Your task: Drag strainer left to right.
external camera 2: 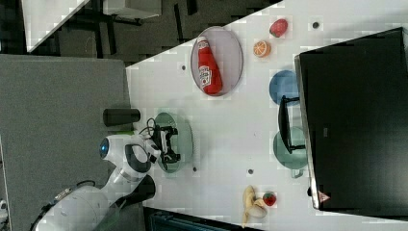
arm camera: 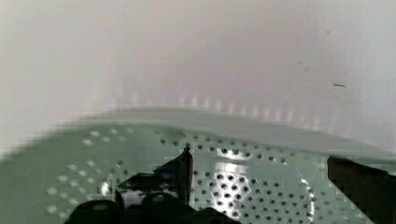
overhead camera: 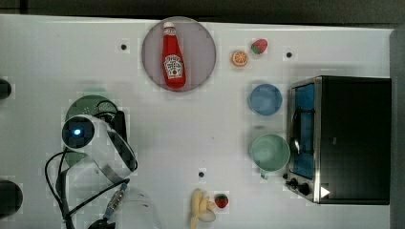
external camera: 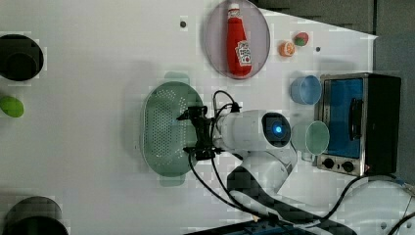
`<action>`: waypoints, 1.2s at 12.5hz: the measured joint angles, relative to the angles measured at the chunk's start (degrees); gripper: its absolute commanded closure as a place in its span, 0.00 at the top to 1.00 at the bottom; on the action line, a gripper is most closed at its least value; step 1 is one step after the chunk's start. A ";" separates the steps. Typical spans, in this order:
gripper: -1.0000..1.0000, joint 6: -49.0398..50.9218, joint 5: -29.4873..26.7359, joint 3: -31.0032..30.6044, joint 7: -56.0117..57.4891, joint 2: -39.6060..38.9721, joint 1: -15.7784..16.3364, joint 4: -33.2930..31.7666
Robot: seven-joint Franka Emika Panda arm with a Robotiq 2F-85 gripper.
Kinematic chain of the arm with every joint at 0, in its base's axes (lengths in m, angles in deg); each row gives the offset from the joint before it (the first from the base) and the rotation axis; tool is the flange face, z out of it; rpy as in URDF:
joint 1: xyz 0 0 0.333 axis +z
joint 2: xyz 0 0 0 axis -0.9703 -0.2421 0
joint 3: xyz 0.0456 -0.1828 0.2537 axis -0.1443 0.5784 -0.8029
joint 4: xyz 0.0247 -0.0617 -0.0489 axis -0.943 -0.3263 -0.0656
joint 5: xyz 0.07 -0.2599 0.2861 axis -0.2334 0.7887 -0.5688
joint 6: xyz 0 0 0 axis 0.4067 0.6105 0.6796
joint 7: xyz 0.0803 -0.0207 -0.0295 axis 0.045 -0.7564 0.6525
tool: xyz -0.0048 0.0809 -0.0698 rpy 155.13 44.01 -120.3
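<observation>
Left view first: the pale mint-green oval plastic strainer (external camera: pixel 164 129), its bowl dotted with small holes, is seen at the centre-left of the frame on the white desk (external camera: pixel 88 147), and the black end effector (external camera: pixel 192 133) is placed over the strainer's right-hand rim, spread wide and grasping nothing. In the wrist view one dark fingertip (arm camera: pixel 184 170) is caught inside the perforated bowl while the other sits at the far edge of the picture, so the wall appears not yet to be pinched. In the top view the strainer (overhead camera: pixel 86 107) is largely covered by the white arm at the middle left of the frame.

Trouble could be expected from several sides. If the fingers are closed on the thin rim off-centre, the light bowl may be tipped or spun rather than dragged flat. If the pull is made with the rim only hooked, the strainer could slip free partway and be left short of its goal.

The path matters too. Toward the top view's right, a smooth mint-green plastic cup with a handle (overhead camera: pixel 270 152) and a round blue plastic cup (overhead camera: pixel 265 99) are stood just in front of the black and silver toaster oven (overhead camera: pixel 351 138). A long drag could shove either cup into the oven door. The round grey plate carrying a red ketchup bottle (overhead camera: pixel 173 56) lies at the upper centre and could be clipped if the line drifts upward in the frame.
</observation>
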 measured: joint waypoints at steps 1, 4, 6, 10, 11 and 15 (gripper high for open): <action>1.00 0.06 -1.09 0.46 0.00 0.08 -0.33 -0.11; 1.00 0.28 -0.28 1.76 -0.06 -0.14 -0.41 -0.22; 1.00 0.34 -0.03 2.71 -0.17 0.20 -0.36 -0.45; 1.00 -0.62 -0.77 3.01 -0.17 1.12 -1.86 -2.69; 1.00 0.28 -0.42 2.97 -0.17 2.41 -2.90 -4.14; 1.00 0.95 -1.24 6.17 1.62 6.55 -5.46 -7.27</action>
